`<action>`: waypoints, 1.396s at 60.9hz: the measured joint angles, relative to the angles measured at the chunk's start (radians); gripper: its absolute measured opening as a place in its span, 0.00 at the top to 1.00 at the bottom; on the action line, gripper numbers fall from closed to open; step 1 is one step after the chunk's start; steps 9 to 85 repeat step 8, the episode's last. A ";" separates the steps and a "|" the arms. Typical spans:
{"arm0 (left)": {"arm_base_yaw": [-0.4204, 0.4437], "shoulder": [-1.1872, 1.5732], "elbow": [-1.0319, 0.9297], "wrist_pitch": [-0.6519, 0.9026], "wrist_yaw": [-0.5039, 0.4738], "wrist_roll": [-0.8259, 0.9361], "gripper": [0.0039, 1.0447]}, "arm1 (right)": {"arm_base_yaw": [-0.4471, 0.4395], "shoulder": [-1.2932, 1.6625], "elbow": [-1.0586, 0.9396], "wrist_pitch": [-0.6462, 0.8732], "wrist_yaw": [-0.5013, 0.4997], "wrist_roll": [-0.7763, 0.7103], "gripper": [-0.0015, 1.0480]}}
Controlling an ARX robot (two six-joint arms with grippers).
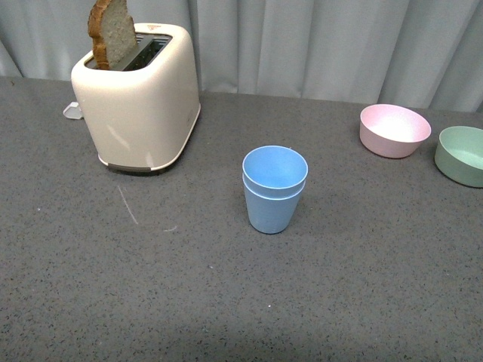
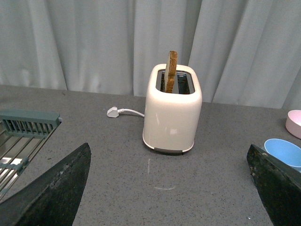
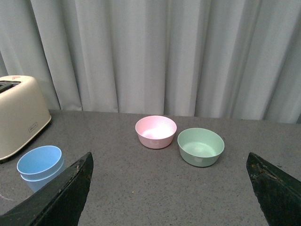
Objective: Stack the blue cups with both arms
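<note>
In the middle of the table (image 1: 362, 286), the 2 blue cups (image 1: 275, 188) stand nested, 1 pushed down inside the other so that only its rim and a narrow band show above the outer rim. The pair stands upright and free, with nothing touching it, which suggests the stacking itself is done and the cups have been set where both arms could reach them evenly.

Neither arm appears in the front view. Each wrist camera shows its own claw spread wide, the 2 dark fingers at opposite edges of the picture with nothing held between them. The left claw (image 2: 169, 188) is released and holds nothing; it faces the toaster (image 1: 142, 94), with the blue rim just outside its right finger. The right claw (image 3: 169, 188) is likewise released and empty, looking across at the pink bowl (image 3: 155, 131) and the green bowl (image 3: 201, 146), with the cups low at 1 side by its finger (image 3: 56, 197).

I judge both arms to be pulled back and raised, well apart from the stack, as fits a task at or near its end.

The toaster stands behind and to the left of the cups, a slice of bread (image 1: 112, 32) sticking up from a slot, its plug (image 2: 113, 112) lying on the table. The bowls sit well apart to the right, just beside each other. A rack (image 2: 21, 136) shows at the edge of the left wrist view.
</note>
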 joint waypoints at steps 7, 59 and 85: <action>0.000 0.000 0.000 0.000 0.000 0.000 0.06 | 0.000 0.000 0.000 0.000 0.000 0.000 0.09; 0.000 0.000 0.000 0.000 0.000 0.000 0.06 | 0.000 0.000 0.000 0.000 0.000 0.000 0.09; 0.000 0.000 0.000 0.000 0.000 0.000 0.06 | 0.000 0.000 0.000 0.000 0.000 0.000 0.09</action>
